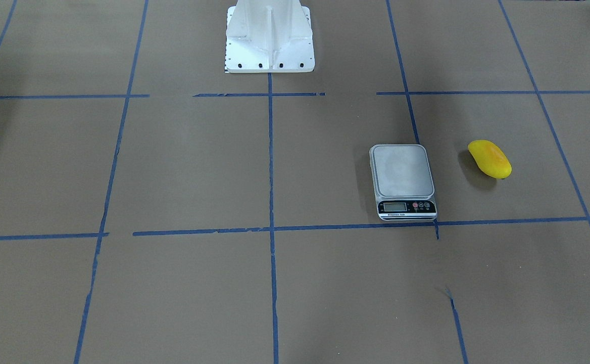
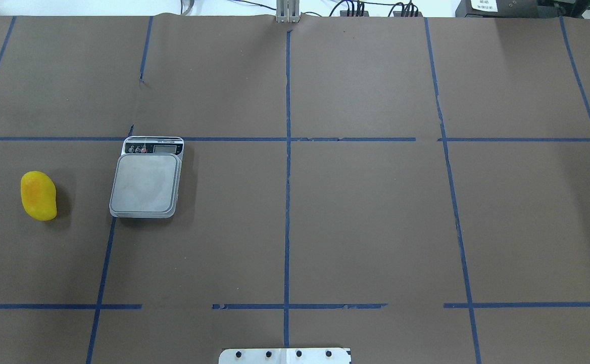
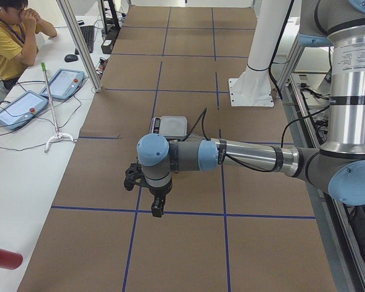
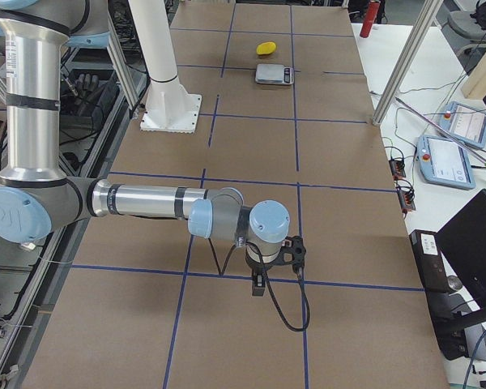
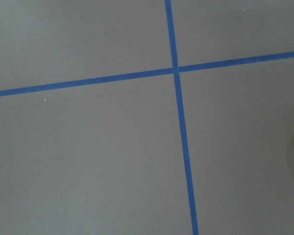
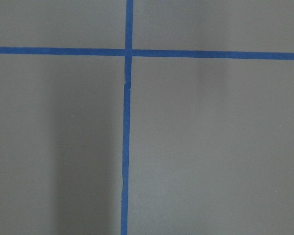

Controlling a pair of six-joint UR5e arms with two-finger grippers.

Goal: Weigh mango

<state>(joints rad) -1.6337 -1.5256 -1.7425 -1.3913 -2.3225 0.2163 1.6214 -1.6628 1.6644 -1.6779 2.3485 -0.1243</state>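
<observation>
Left arm stretches level above table, pincer pointing down.

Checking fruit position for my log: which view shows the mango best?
Overhead exterior: the mango lies whole and unblocked beside the scale. Front-facing shows it nearly as well; exterior right tiny; other views miss it.

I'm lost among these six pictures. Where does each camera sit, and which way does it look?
Front: across the table, facing the robot; shows only its white base, plus scale and mango.
Overhead: behind the robot, looking forward and down; base edge only.
Left side: table's end, looking along it; left arm near.
Right side: opposite end; right arm near.
Left wrist: down at blue tape; no body.
Right wrist: the same.
Front and overhead share mango beside scale, mirrored.
</observation>
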